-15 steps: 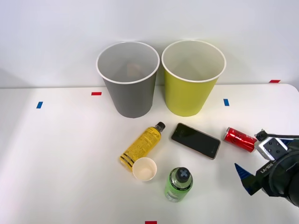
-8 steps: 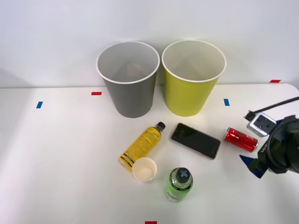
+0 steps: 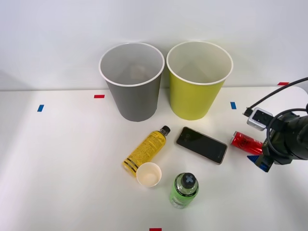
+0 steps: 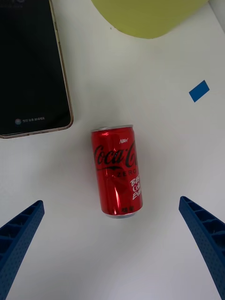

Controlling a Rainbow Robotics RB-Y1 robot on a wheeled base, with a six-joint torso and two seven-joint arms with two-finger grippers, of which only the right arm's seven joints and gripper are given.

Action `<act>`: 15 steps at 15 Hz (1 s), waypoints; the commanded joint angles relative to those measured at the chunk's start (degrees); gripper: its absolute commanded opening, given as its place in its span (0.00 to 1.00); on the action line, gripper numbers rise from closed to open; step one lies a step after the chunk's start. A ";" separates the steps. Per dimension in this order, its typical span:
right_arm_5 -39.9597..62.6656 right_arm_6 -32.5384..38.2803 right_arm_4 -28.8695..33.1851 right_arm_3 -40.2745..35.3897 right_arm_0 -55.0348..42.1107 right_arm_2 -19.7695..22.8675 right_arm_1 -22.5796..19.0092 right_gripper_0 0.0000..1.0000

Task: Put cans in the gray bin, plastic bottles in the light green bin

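Note:
The red can [image 3: 245, 142] lies on its side at the table's right, beside the black phone. My right gripper [image 3: 258, 155] hovers over its right end, open, with one blue finger [image 4: 21, 234] on each side of the can [image 4: 116, 171] and not touching it. The yellow bottle [image 3: 146, 150] lies on its side mid-table. Nearer the front, the green bottle [image 3: 184, 189] stands upright. Side by side at the back stand the gray bin [image 3: 132, 98] and the light green bin [image 3: 195, 101], whose wall [image 4: 145, 16] also shows in the right wrist view.
A black phone [image 3: 201, 144] lies flat between the yellow bottle and the can, close to the can's end [image 4: 30, 70]. A white paper cup [image 3: 148, 174] stands by the yellow bottle's base. Blue tape [image 3: 233, 105] and red tape marks dot the table.
My right arm has moved from the front right corner back and leftward, ending over the red can. The can, bottles, phone and cup have not moved.

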State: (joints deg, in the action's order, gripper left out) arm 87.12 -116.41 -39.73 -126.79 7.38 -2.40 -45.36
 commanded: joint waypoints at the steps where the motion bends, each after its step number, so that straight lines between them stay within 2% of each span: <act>1: -0.02 -0.48 1.94 6.03 4.66 -4.01 -0.08 1.00; 8: -2.12 -0.92 4.23 14.99 10.19 -10.78 0.36 1.00; 15: -3.18 -1.71 7.48 24.49 15.73 -14.91 4.41 1.00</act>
State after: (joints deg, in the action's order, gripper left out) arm 84.07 -118.01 -32.57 -102.94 22.60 -16.64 -41.30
